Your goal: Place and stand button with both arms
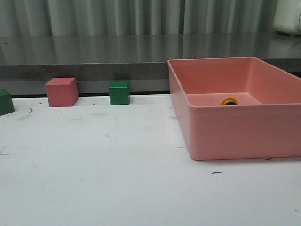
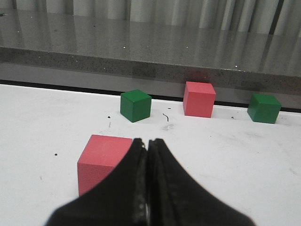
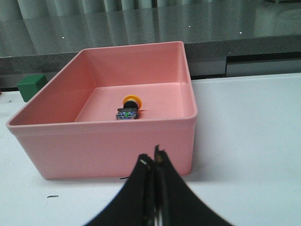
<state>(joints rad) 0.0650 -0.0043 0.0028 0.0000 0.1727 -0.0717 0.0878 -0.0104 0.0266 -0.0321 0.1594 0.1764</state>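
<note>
Left claw: fingers pressed together with nothing between them, held low over the white counter and pointing toward the cubes.
Right claw: fingers closed on each other, empty, hanging just outside the near wall of the pink bin.
Front view: neither arm shows.
Near pink cube: on the counter off to the left of the left fingertips; whether they touch it cannot be told.
Button: lying on its side on the bin floor, yellow cap toward the far wall, black body and bluish terminals toward the right claw; touching no wall.
Far row: one green cube, a second pink cube, another green cube, spread along the counter's back edge.
</note>
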